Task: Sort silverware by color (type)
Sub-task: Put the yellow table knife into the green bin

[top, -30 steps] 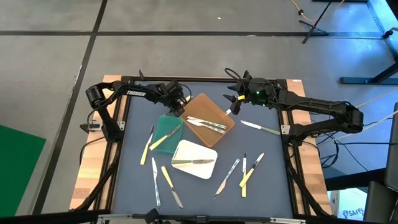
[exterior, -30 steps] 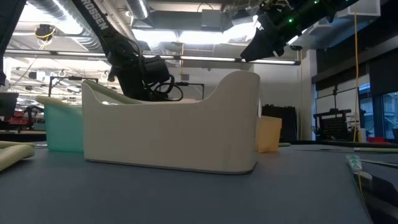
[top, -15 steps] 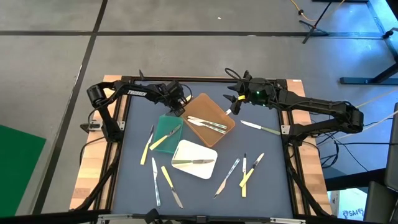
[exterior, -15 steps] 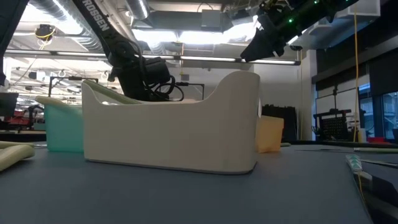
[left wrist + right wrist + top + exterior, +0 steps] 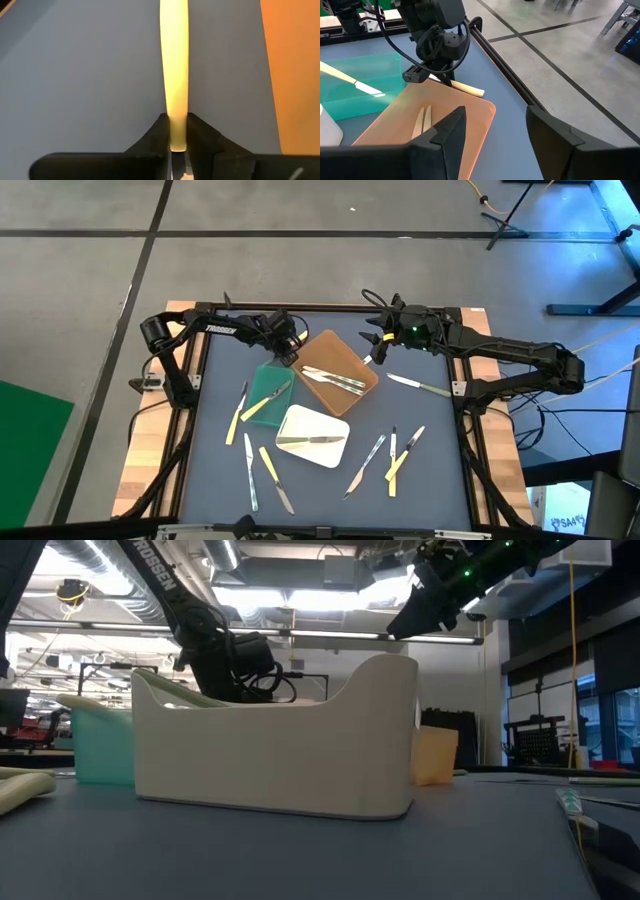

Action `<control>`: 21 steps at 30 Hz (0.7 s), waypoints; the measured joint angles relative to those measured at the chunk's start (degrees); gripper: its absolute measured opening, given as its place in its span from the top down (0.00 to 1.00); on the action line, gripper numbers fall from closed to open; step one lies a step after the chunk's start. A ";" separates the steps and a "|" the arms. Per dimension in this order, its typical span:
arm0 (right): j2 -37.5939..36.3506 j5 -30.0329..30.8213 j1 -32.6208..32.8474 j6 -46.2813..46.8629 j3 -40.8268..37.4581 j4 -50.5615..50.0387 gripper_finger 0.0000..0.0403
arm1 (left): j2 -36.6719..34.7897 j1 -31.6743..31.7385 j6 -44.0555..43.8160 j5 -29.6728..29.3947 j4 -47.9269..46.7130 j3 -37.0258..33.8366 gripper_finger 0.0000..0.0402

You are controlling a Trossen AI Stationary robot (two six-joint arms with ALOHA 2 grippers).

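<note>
My left gripper (image 5: 287, 347) is at the table's far side, between the green tray (image 5: 262, 383) and the brown tray (image 5: 350, 362). It is shut on a yellow-handled piece of silverware (image 5: 174, 75). My right gripper (image 5: 374, 343) hovers open above the brown tray's far right corner and touches nothing. The brown tray holds two pieces (image 5: 335, 380), the green tray a yellow-handled one (image 5: 265, 402), and the white tray (image 5: 300, 420) one piece (image 5: 310, 441). Several more pieces lie loose on the mat. My left gripper pinches the yellow-handled piece between its two fingers (image 5: 155, 137) at the handle's inner end (image 5: 173, 135), where the metal begins. It comes slanting down from above. The handle runs out beyond the fingertips, with its free end (image 5: 479, 92) low over the mat beside the brown tray; whether it touches, I cannot tell.
Loose silverware lies left of the green tray (image 5: 236, 415), near the table's near edge (image 5: 268, 465) (image 5: 250, 472), right of the white tray (image 5: 365, 465) (image 5: 403, 452), and right of the brown tray (image 5: 420, 387). In the low view the white tray (image 5: 280, 750) hides most of the table.
</note>
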 joint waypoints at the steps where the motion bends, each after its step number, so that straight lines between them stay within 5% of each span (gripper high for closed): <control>1: 0.00 -0.02 0.00 0.00 0.00 -0.02 0.52 | 0.00 -0.02 -0.01 -0.04 0.12 0.00 0.92; 21: 0.00 0.00 -0.02 0.00 0.00 0.28 0.52 | -10.61 2.88 -0.07 -4.53 1.60 -0.33 0.91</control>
